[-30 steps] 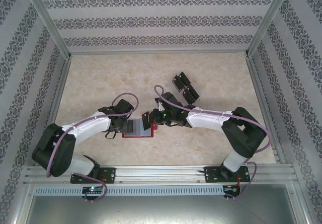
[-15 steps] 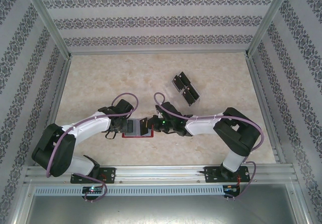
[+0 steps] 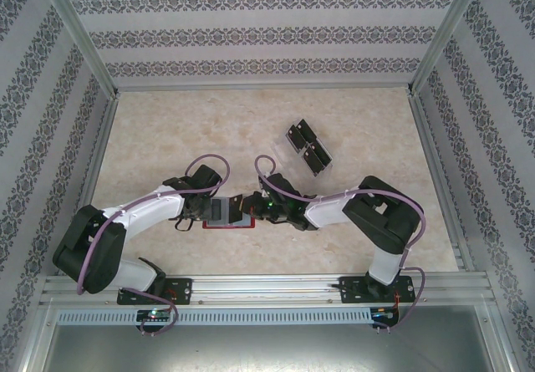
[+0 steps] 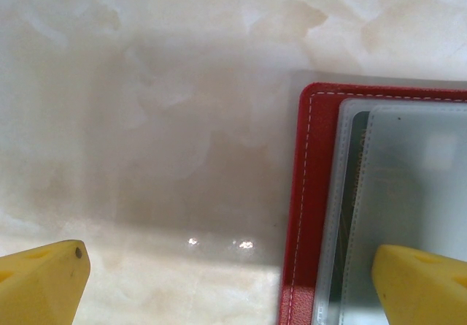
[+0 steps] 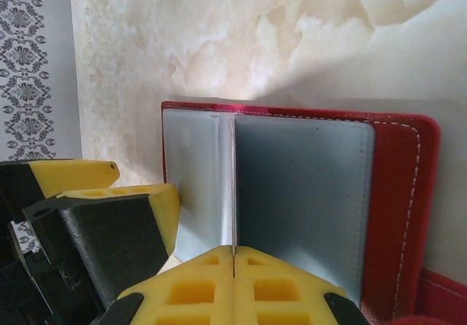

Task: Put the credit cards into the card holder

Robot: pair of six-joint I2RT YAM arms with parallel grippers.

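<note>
The card holder (image 3: 227, 213) lay open on the table (image 3: 167, 138) between the arms. The right gripper (image 5: 233, 266) — pinched on a credit card (image 3: 241, 198) — had slid in over its pockets, so insertion looked close. The left gripper (image 4: 233, 288) stood wide, one finger on the holder.

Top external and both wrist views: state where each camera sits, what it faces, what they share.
Top external: above, behind the bases, looking down at the table; both arms, left hand, right hand.
Left wrist: on the left arm, facing down at the card holder's edge; open fingertips.
Right wrist: on the right arm, facing the card holder's grey pockets; shut fingers.
Shared by all: the card holder.
</note>
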